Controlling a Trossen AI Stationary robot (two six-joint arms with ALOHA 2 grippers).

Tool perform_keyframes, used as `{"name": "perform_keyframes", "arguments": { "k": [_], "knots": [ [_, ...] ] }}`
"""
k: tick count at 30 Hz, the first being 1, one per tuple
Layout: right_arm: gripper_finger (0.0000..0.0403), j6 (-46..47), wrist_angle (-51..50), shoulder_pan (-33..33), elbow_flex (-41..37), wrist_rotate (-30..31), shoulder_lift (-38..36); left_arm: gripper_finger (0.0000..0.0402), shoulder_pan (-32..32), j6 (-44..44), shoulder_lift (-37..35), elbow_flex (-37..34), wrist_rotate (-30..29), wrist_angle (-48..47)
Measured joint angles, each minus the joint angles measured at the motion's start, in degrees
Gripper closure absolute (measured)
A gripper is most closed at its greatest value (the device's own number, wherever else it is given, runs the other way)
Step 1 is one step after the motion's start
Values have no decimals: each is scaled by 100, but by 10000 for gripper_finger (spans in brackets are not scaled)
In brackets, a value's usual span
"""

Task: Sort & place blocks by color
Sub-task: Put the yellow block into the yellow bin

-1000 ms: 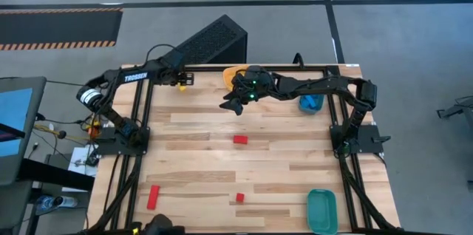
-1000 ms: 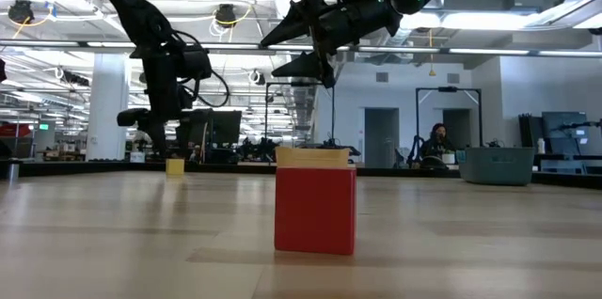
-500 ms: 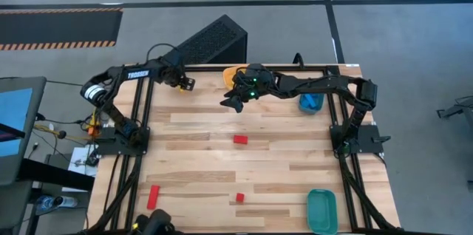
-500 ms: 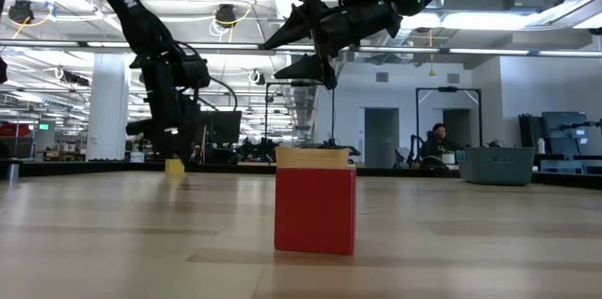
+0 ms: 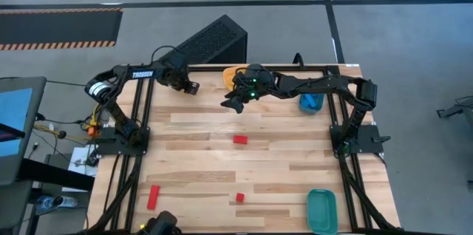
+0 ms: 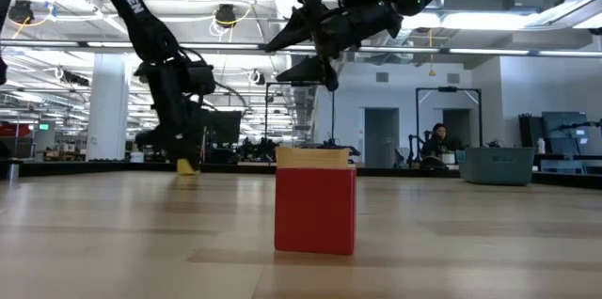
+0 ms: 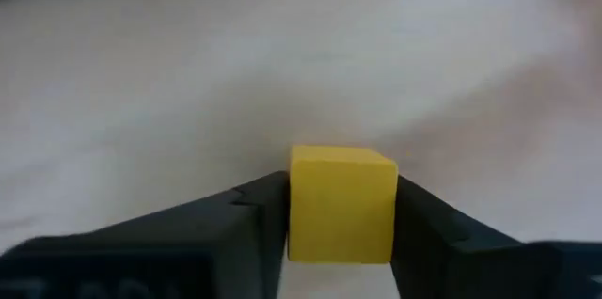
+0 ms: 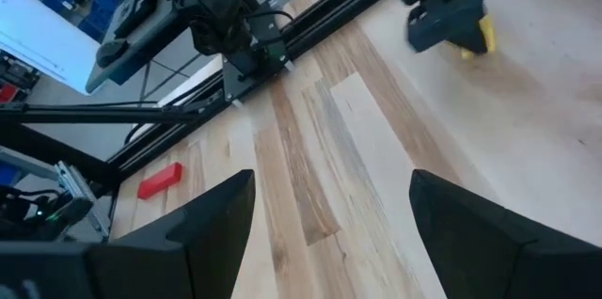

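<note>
My left gripper (image 5: 191, 88) (image 7: 340, 207) is near the table's far left and is shut on a small yellow cube (image 7: 340, 203) (image 6: 188, 167). My right gripper (image 5: 231, 105) (image 8: 329, 233) (image 6: 315, 55) hangs open above the table's far middle, holding nothing, just near of the orange tray (image 5: 233, 74). A red cube (image 5: 240, 140) (image 6: 315, 210) rests flat on the table's middle. A red bar (image 5: 154, 196) (image 8: 160, 181) and a tiny red cube (image 5: 239, 198) lie near the near edge. My left gripper pinches the yellow cube by two opposite side faces (image 7: 299, 207), one finger (image 7: 254, 214) on each. The fingers come from above, pointing down. The cube sits square between them, low over the wood; whether its bottom touches the table I cannot tell.
The blue tray (image 5: 310, 103) sits at the far right under the right arm, and the teal tray (image 5: 321, 210) at the near right corner. Black frame rails (image 5: 140, 124) run along both table sides. Bare wood lies between the red pieces. A person (image 6: 437, 144) sits far behind.
My left gripper has moved a little toward the table's right and the near edge, coming down over the yellow cube. It has only just closed on the cube. My right arm has kept still.
</note>
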Motion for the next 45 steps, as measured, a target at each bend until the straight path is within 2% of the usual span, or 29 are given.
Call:
{"name": "perform_keyframes", "arguments": {
  "k": [1,3,5,8,12,16,20,25,28,32,37,45],
  "knots": [
    [101,6,-22,-5,0,0,0,300,-55,8,0,-1,212,45],
    [101,119,-103,-88,-4,-174,-112,302,-176,10,2,-1,697,216],
    [101,175,-49,-207,-9,-465,-402,302,-352,-121,-3,1,1184,531],
    [101,68,-284,-453,15,-453,-1025,302,-755,-344,-153,-1,1775,1012],
    [101,-268,-1020,-818,15,-11,-1725,302,-1295,-414,-528,1,1877,1959],
    [101,-549,-2026,-1127,4,628,-2137,302,-1632,-706,-717,6,1987,3658],
    [101,-289,-2282,-1289,-313,617,-2168,302,-1785,-791,-663,111,2131,5014],
    [101,347,-1921,-1243,-812,603,-2168,300,-1789,574,-618,613,1388,4252],
    [101,749,-1279,-1167,-1083,605,-2146,296,-1677,1130,-350,973,1292,3622],
    [101,994,-943,-1094,-1196,606,-2140,295,-1555,1393,292,1523,1318,3243],
    [101,1122,-978,-1070,-1196,637,-2198,294,-1440,1470,1057,2314,1319,2453],
    [101,1141,-1302,-1088,-1193,864,-2458,284,-1390,1981,1906,3180,907,1094]
  ]
}}
